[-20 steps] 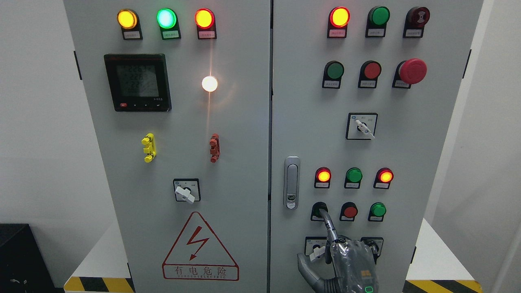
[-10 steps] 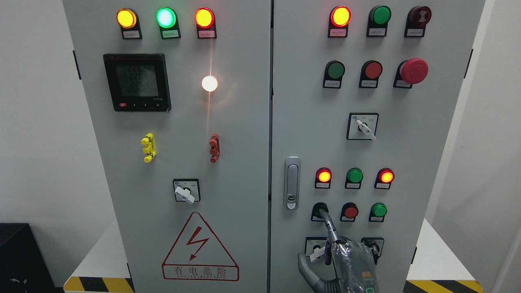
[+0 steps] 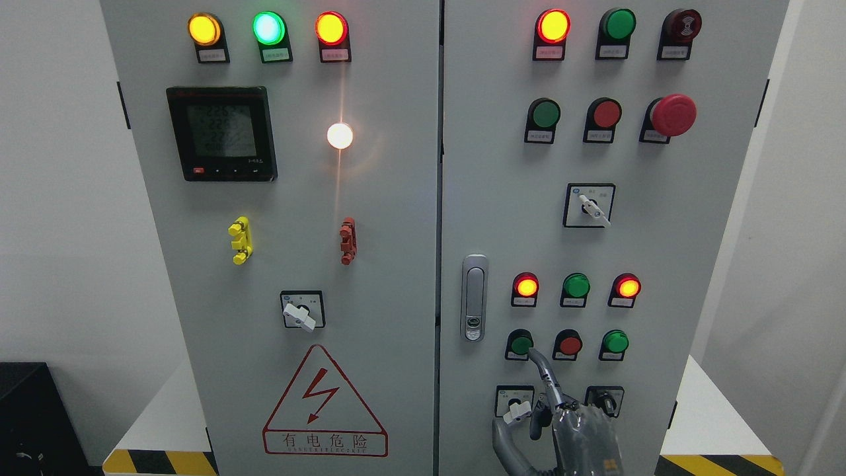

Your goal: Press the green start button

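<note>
Right robot hand (image 3: pixel 574 423), index finger (image 3: pixel 538 367) extended, other fingers curled, holding nothing, tip just below round green start button (image 3: pixel 521 344), lower row, grey cabinet's right door (image 3: pixel 502 218). Button likely stiff, spring-loaded: press face centre squarely.

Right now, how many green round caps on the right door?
5: top row centre, second row left, lamp row centre, bottom button row left and right. The right hand may hide more.
</note>
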